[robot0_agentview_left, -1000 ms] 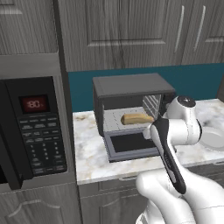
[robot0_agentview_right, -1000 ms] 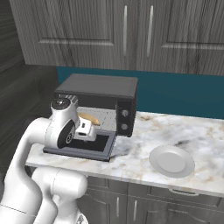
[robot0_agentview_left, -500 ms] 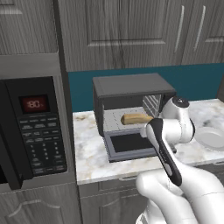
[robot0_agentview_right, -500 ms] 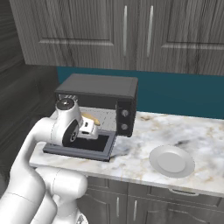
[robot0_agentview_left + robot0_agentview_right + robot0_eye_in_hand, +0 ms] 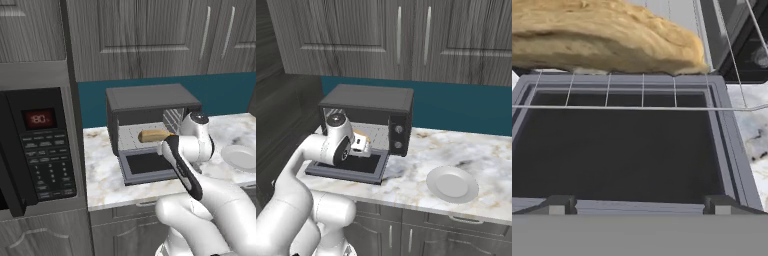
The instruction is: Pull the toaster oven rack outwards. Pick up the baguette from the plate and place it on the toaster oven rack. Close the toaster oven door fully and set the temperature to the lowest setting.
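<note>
The toaster oven [image 5: 150, 97] [image 5: 368, 97] stands open, its door [image 5: 145, 165] [image 5: 351, 167] [image 5: 617, 150] folded down flat. The baguette [image 5: 152, 135] [image 5: 607, 42] lies on the toaster oven rack [image 5: 642, 106], whose thin wires reach out over the door's inner edge. My gripper [image 5: 363, 144] [image 5: 639, 207] hovers low over the door just in front of the baguette. It is open and holds nothing. The white plate [image 5: 242, 156] [image 5: 452, 183] sits bare on the counter to the right.
A large black microwave [image 5: 35, 145] with a red display stands to the left of the oven. Two round knobs [image 5: 397, 137] sit on the oven's right panel. Grey cabinets hang above, and marble counter [image 5: 481, 150] stretches between oven and plate.
The wrist has shifted slightly toward the oven's middle. The gripper has stayed open, and the baguette, rack and door have not moved.
</note>
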